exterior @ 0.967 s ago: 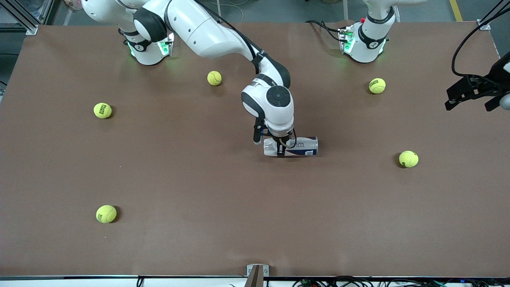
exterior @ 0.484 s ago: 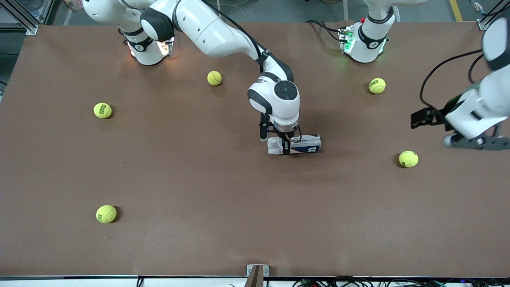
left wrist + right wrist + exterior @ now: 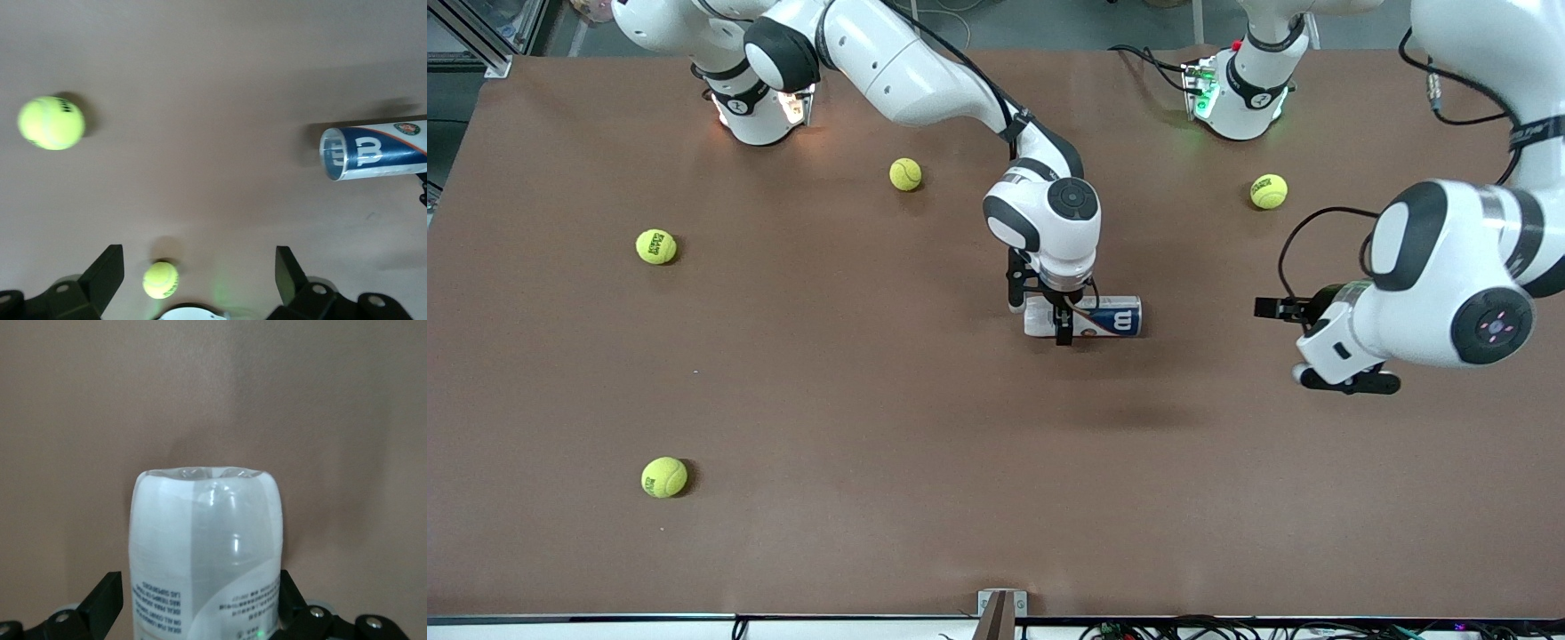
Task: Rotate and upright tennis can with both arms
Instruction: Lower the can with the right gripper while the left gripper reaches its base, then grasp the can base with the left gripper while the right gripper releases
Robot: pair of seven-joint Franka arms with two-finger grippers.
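The tennis can (image 3: 1085,319) lies on its side mid-worktop (image 3: 871,400), its white end straddled by the right pincer (image 3: 1060,322). Its open rim points toward the left pincer (image 3: 1316,342), spread wide, well apart over the worktop near a tennis ball (image 3: 1268,191)

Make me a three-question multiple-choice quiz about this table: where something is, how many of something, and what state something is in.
1. Where is the right gripper?
A. At the tennis can
B. Over a ball
C. By its base

2. How many tennis balls show in the front view?
A. Two
B. Four
C. Seven

3. How is the can?
A. Upright
B. Lying on its side
C. Crushed flat

Answers: 1 A, its fingers straddle the can's clear end; 2 B, four yellow-green balls lie scattered; 3 B, its length runs along the table. The left gripper hangs open near the left arm's end.
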